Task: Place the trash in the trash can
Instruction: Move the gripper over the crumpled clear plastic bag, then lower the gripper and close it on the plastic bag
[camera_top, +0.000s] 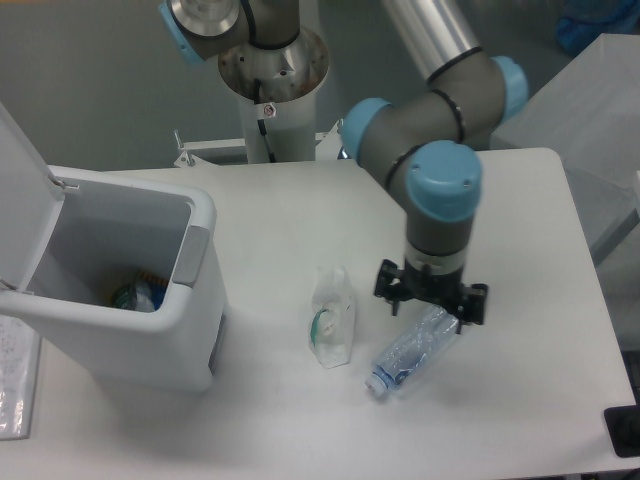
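Now hovering: gripper over bottle lower right, jaw spread unclear. Pouch mid-frame. Trash can left, lid up for drop.

Trash can at left on surface, lid up. Pouch right of it, mid-surface. Water bottle right of pouch. End effector above bottle's far end.

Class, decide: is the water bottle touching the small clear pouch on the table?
Apart. The fixed camera shows bare white table between the pouch and the water bottle; the bottle's cap end lies to the right of the pouch.
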